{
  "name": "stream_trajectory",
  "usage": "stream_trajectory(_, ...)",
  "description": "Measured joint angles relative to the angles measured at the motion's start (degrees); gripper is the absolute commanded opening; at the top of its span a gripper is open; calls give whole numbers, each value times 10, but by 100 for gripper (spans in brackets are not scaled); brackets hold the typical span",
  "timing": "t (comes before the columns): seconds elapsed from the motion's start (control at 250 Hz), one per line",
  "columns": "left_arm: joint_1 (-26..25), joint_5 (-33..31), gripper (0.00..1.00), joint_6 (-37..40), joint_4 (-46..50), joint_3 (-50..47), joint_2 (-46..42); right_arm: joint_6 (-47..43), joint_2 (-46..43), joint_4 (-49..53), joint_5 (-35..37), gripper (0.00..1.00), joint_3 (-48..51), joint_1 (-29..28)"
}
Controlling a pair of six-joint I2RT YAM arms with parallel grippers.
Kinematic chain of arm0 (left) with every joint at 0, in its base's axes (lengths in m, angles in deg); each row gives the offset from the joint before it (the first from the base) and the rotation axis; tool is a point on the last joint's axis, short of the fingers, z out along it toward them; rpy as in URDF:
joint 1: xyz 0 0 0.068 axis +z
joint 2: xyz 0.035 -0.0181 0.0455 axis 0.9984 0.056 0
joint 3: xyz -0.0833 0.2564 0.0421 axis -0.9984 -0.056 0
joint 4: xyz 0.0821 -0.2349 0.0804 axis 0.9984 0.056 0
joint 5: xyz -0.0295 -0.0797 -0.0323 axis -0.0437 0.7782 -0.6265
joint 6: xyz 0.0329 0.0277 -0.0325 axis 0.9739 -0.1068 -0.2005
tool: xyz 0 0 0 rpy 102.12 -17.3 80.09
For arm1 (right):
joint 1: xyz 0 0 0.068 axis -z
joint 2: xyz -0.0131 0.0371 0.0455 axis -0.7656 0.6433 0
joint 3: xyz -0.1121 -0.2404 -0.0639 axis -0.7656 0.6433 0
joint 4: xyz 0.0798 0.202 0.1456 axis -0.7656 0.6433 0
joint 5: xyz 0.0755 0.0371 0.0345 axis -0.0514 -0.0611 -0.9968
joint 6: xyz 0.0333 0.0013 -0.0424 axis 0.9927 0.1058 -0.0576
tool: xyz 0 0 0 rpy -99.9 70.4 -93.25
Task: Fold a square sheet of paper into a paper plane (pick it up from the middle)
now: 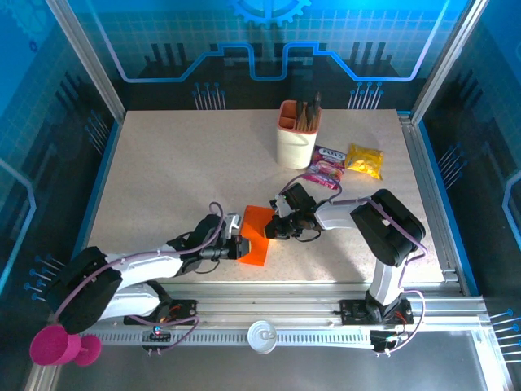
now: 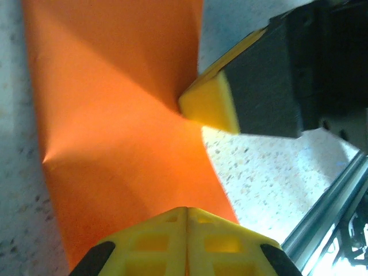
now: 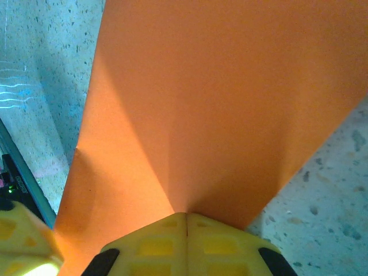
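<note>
Left gripper: my left gripper (image 2: 187, 214) is over the face of the folded sheet of paper (image 1: 259, 236), jaws pressed together with nothing between them.
Right gripper: my right gripper (image 3: 187, 217) is clamped on the sheet's right edge, facing the left one across the orange span.
Sheet: it is at the front middle of the table (image 1: 179, 171), held by my right gripper only, bowed, with soft creases fanning out from that pinch. I cannot tell whether its lower edge touches the tabletop.
Step in hand: by my reading, the two halves are already together and I am pressing the centre crease with my shut left gripper.
Doing it well: I should keep the right pinch steady, move the left hand evenly along the fold so the edges stay square, and avoid dragging the sheet, which could tear thin paper.
Count, arms: two, one gripper each.
Count, paper: one sheet, not yet a plane.
Count, pen cup: one pen cup (image 1: 295, 134), upright at the back of the table.
Count, snack packets: the snack packets (image 1: 342, 165) lie beside the cup, one yellow and what looks like two pink, well apart from my work.
</note>
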Motion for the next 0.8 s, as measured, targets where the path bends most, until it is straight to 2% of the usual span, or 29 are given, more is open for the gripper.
stream_trajectory(0.28, -3, -13, 6, -18, -34, -54, 14, 0, 2, 3, 0, 0, -2, 0)
stream_trajectory(0.643, -12, -23, 6, -40, -79, -74, 13, -5, 11, 23, -4, 0, -21, 0)
stream_trajectory(0.799, -27, -29, 10, -60, -43, -76, -42, -42, 24, 53, 1, 0, -52, -5)
